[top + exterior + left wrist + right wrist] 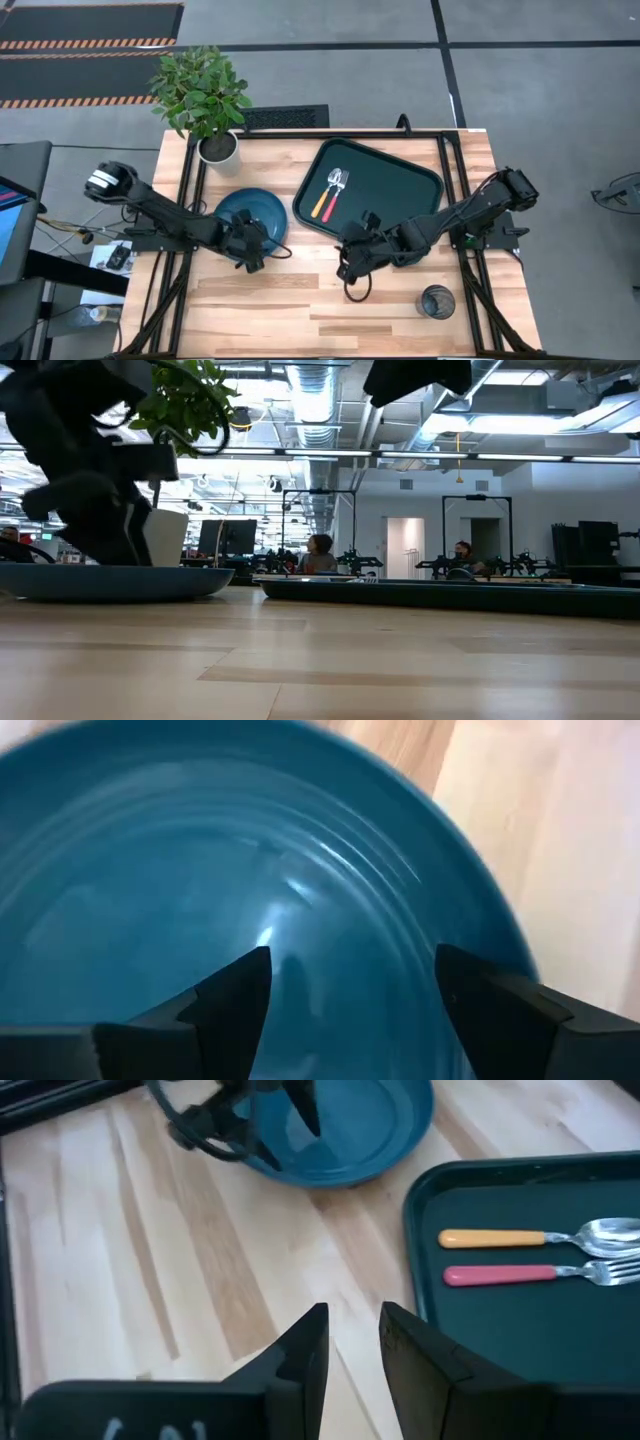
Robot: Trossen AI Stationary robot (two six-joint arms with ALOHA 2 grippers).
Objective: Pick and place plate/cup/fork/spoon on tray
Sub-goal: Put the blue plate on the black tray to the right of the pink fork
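The teal-blue plate [262,212] lies flat on the wooden table, left of the dark tray [395,180]. My left gripper [350,982] stands open over the plate's inner face, near its near edge [250,245]. The orange-handled spoon [495,1238] and the red-handled fork [500,1275] lie side by side in the tray. The dark see-through cup [436,301] stands upright near the table's near right edge. My right gripper [352,1330] is a little open and empty, above the bare table just in front of the tray's near left corner [350,262]. My left gripper comes at the plate's inner face [300,920] slanting from above, one finger on either side of a patch of it. Whether the fingertips [250,982] touch the plate, I cannot tell. The plate lies flat on the table [110,582].
A white pot with a green plant [218,148] stands at the table's far left corner, behind the plate. Bare wood runs along the near side between the plate and the cup [300,310]. People sit in the room far behind the table [320,552].
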